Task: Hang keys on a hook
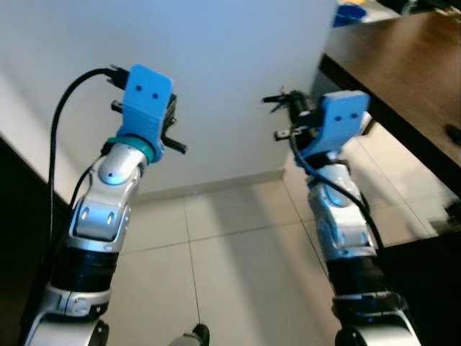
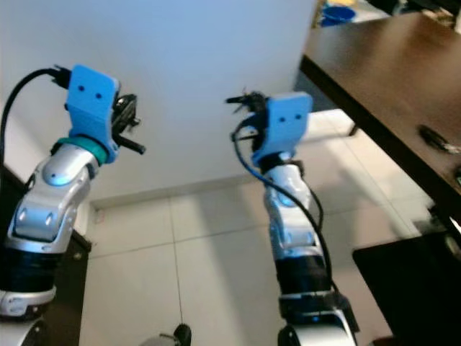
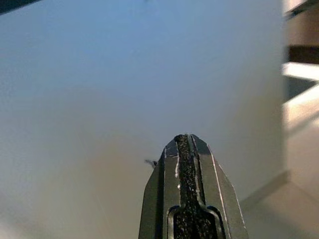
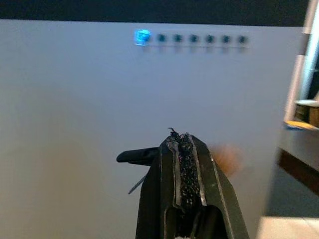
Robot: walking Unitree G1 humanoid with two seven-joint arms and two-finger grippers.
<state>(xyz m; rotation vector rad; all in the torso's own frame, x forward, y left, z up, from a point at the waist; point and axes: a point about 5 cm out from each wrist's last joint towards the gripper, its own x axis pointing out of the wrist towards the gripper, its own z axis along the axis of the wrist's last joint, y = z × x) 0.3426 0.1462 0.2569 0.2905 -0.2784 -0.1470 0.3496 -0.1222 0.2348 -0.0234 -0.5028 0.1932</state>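
Both arms are raised toward a plain white wall. My right gripper [image 4: 182,139] is shut on the keys [image 4: 135,156]; a dark key blade sticks out sideways from its fingers, also seen as dark prongs, the keys [image 1: 275,99], ahead of the blue wrist mount. High on the wall in the right wrist view runs a row of small hooks [image 4: 201,39], one glowing blue hook [image 4: 142,37] and several dark ones. The gripper is below the row and apart from it. My left gripper [image 3: 183,144] is shut with nothing in it, facing bare wall.
A dark wooden table [image 1: 403,79] stands at the right, with a blue bowl [image 1: 349,13] at its far end and small items [image 2: 436,137] on top. Dark furniture [image 1: 14,216] lines the left. A black object [image 2: 410,288] sits low right on the tiled floor [image 1: 230,274].
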